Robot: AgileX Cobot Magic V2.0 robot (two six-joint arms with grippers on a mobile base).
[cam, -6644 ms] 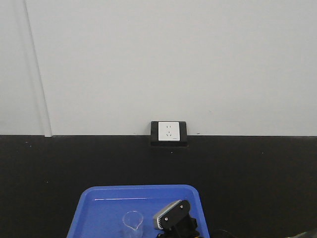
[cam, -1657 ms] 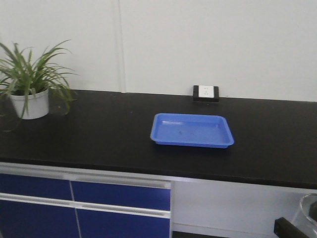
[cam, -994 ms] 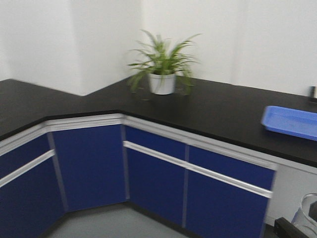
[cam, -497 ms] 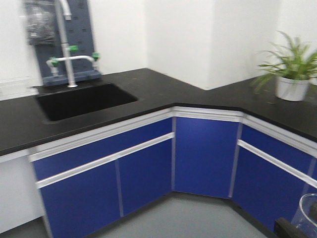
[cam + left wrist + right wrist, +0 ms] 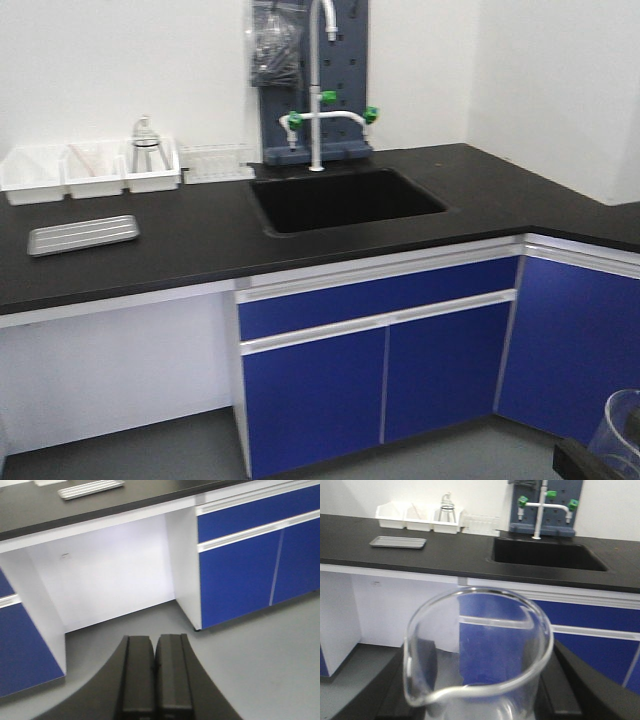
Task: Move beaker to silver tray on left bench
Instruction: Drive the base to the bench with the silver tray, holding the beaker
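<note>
Hanging out over the grey floor with nothing beneath it, the beaker (image 5: 479,647) sits upright between the two dark fingers of the right gripper (image 5: 485,706), pour lip turned toward the wrist camera. The fingers flank its lower walls on either side, so I judge it pinched there, though the contact points themselves are hidden behind the glass. In the front view only its rim shows, at the bottom right corner.

It looks empty, thin-walled and light: stiff, slick glass that would slip under a loose squeeze and crack under a hard one or a knock against the bench edge. A moderate hold low on the straight wall, away from the flared lip, seems the safest place, and it wants a gentle set-down.

The left gripper (image 5: 154,676) has its fingers pressed together, holding nothing, pointed at the floor.

Across the room, well apart from the beaker, the silver tray (image 5: 83,235) lies flat and bare on the left bench (image 5: 190,250), in front of white bins (image 5: 90,168) and left of the sink (image 5: 345,200) with its tap (image 5: 318,90).
</note>
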